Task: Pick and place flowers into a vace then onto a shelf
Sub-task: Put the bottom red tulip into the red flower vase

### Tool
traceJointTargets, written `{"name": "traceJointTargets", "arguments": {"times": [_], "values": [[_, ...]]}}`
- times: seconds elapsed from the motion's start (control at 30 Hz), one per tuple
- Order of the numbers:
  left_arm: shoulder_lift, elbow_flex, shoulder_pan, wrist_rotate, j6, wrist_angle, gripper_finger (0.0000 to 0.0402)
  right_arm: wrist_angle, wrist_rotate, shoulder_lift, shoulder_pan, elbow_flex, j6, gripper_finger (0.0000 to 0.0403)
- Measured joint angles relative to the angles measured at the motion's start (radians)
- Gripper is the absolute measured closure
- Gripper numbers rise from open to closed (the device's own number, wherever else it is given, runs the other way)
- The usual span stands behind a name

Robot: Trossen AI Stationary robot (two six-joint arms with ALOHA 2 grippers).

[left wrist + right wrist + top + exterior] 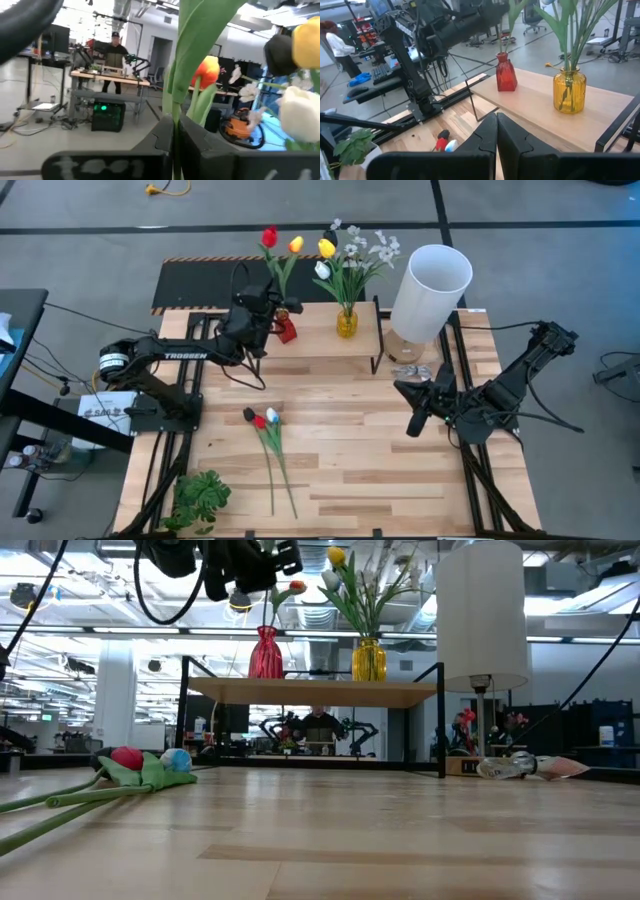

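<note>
High view: two vases of flowers up on the shelf (320, 338), left gripper (277, 308) clamped on a stem above the red vase (287, 330).

Left arm reaches over the shelf's left end, its fingers (165, 135) pinched tight round a green tulip stem (176, 110) standing in the red vase, red and orange tulips (280, 242) above it. Beside it, nearer the shelf's middle, the yellow vase (346, 322) carries yellow and white tulips with the spray of small white blossoms (365, 250). Three more tulips (262, 418) lie flat on the table (400, 470) left of its centre, stems trailing toward the front edge. Right gripper (414, 426) waits high near the table's right edge, jaws closed on nothing. White lamp (428, 290) stands at the shelf's right end; something crinkly, perhaps a wrapper (520, 767), lies by its base. Leafy sprig (202, 498) sits at the table's front left corner.
</note>
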Motion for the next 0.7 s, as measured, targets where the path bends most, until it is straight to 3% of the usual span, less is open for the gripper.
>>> {"name": "traceJointTargets", "arguments": {"times": [0.43, 0.7], "values": [[0.000, -0.003, -0.001, -0.053, 0.003, 0.034, 0.0399, 0.000, -0.013, 0.000, 0.000, 0.000, 0.000, 0.0403], [0.000, -0.003, -0.002, -0.030, 0.036, 0.034, 0.0367, 0.000, -0.030, 0.000, 0.000, 0.000, 0.000, 0.0403]]}}
